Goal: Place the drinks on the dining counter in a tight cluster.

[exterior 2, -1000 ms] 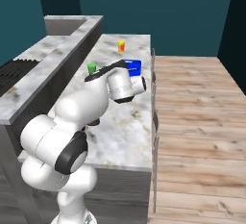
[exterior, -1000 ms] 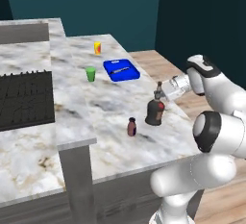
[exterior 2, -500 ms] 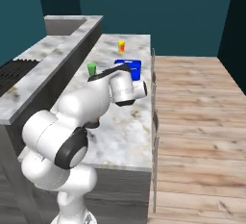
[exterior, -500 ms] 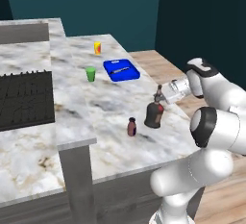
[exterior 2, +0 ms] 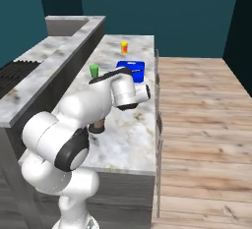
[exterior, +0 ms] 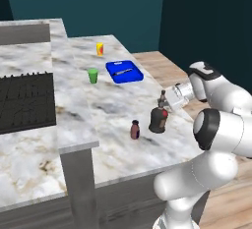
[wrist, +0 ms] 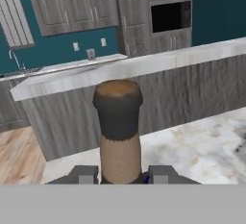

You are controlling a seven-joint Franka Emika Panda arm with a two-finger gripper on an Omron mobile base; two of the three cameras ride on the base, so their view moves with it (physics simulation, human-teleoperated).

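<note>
The squat dark brown bottle with a red label is upright at the near right part of the dining counter. My gripper is shut on its thin neck from the right. In the hand view the brown neck fills the space between my fingertips, and the gripper is closed around it. A tiny maroon bottle stands on the marble a short way to the brown bottle's left, apart from it. In the right base view my arm covers most of the brown bottle.
A green cup, a yellow-orange cup and a blue tray sit farther back on the counter. A raised grey ledge and a black stove lie to the left. The counter's right edge borders the wooden floor.
Almost nothing differs. The hand and the brown bottle have sunk very slightly, and the grip stays the same.
</note>
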